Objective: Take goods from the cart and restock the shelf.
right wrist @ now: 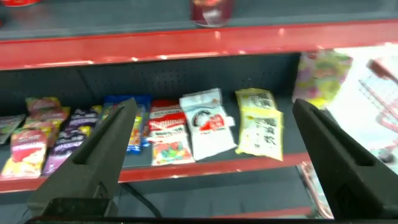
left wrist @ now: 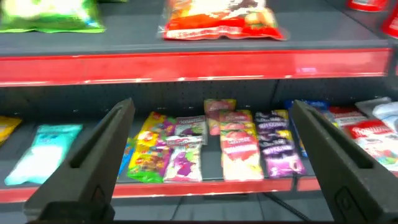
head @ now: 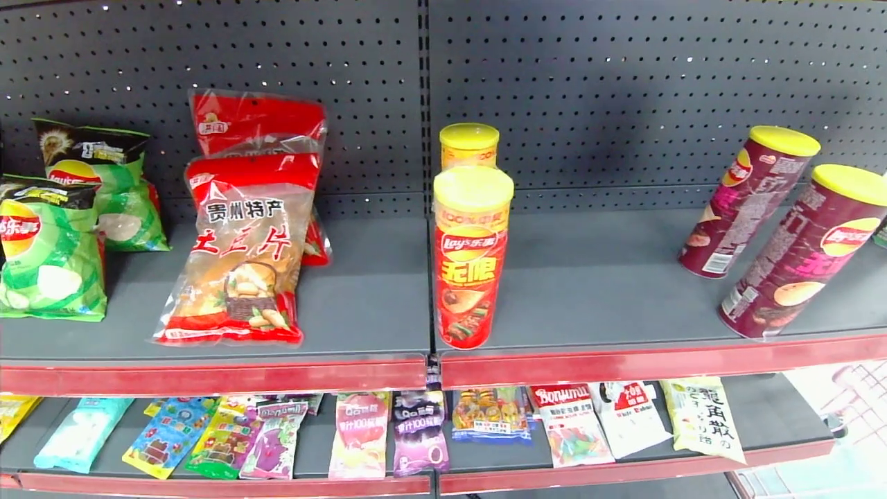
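- The shelf (head: 589,277) spanned mid-frame; the cart (head: 859,391) showed at lower right.
- The left gripper (left wrist: 211,168) and right gripper (right wrist: 208,168) had jaws released, empty.
- Risk: the red canister (head: 472,256) stood near the shelf's front edge, so a careless placement could probably topple it.

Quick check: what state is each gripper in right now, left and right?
Left gripper: open, holding nothing.
Right gripper: open, holding nothing.

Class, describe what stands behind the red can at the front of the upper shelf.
A second can with a yellow lid stands behind the red can. Only its lid and top band show; the red can covers the rest.
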`<state>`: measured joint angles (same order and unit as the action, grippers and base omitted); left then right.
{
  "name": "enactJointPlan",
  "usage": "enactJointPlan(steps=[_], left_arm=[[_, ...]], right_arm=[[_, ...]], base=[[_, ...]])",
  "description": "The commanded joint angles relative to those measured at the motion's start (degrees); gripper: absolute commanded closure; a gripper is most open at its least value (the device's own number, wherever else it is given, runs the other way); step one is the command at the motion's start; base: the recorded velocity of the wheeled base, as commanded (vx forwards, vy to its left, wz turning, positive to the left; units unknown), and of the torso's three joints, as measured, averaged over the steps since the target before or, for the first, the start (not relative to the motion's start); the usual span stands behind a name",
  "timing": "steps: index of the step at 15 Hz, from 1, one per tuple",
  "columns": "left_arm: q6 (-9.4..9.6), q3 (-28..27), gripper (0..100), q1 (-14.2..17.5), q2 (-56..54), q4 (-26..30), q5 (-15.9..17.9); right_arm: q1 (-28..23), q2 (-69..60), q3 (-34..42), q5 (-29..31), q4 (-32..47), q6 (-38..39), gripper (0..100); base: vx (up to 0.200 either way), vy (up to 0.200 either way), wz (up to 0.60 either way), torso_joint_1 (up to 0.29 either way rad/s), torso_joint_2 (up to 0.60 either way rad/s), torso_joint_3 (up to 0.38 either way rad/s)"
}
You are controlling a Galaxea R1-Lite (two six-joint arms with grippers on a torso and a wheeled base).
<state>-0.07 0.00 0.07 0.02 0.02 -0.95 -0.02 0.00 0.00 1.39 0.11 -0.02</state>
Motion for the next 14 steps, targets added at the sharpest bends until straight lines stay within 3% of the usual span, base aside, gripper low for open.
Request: enactJointPlan(steps=[1, 6, 14], left_arm=[[-0.01, 0.00, 0, 0.01, -0.02, -0.02, -0.02], [-0.01, 0.00, 0, 0.01, -0.02, 0.06, -0.02], [-0.01, 0.00, 0, 0.01, -0.02, 0.06, -0.02]], right_arm=[[-0.06, 0.09, 0.00, 0.02, -0.02, 0.02, 0], [0.02, 0.09, 0.00, 0.02, -0.02, -0.06, 0], [0.02, 0.09, 0.00, 0.02, -0.02, -0.06, 0]], base=[[0.000, 0.000, 0.00, 0.000, 0.00, 0.000], [0.000, 0.000, 0.00, 0.000, 0.00, 0.000], [0.000, -0.200, 0.00, -0.002, 0.00, 0.001]])
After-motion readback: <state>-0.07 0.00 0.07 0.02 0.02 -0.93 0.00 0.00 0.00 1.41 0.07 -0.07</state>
